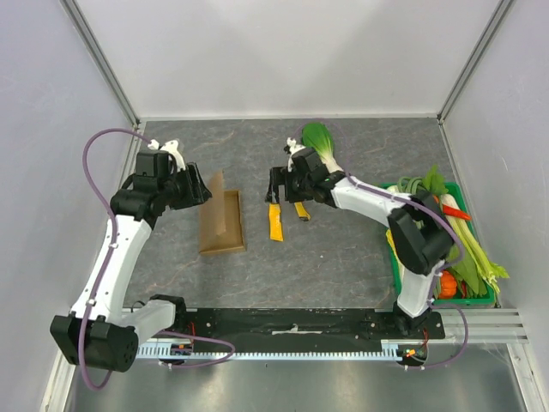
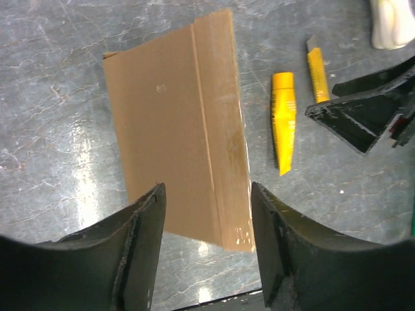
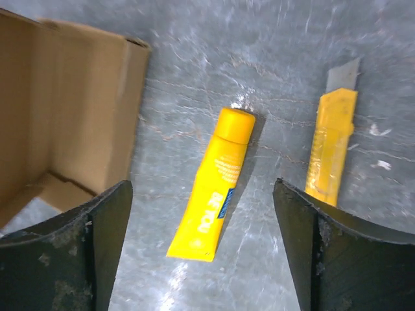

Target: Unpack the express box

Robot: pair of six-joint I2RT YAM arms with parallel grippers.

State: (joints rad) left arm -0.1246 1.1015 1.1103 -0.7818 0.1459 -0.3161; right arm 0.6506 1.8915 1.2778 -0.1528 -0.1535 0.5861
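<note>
**A:** Where was the express box (image 1: 222, 225)?

**B:** Flat on the desk (image 1: 343, 257), just ahead of the left claw (image 2: 207, 191), with its long side running away from the fingers and one flap standing up. That claw stood apart and held nothing, and I saw no finger touching the cardboard.

**A:** Why hover there?

**B:** I judged it was placed either to steady the box or to keep clear while the other arm worked. With the flap raised, the box was already open.

**A:** And the contents?

**B:** A yellow tube (image 3: 211, 210) lay on the desk directly under the right claw (image 3: 201, 188), between its two fingers, cap pointing away. A yellow utility knife (image 3: 332, 152) lay beside the tube, close to one finger, with its blade showing. The box's open end sat off to that claw's other side, and the corner of its inside that showed was bare.

**A:** Was the right claw clamped on anything?

**B:** No, it was spread wide and gripping nothing. It looked lined up over the tube, so I took the tube as what it had just let go.

**A:** Anything farther out?

**B:** A bok choy (image 1: 322, 146) lay behind that claw, and a green crate (image 1: 470, 302) of vegetables sat back beside the arm's base.
</note>
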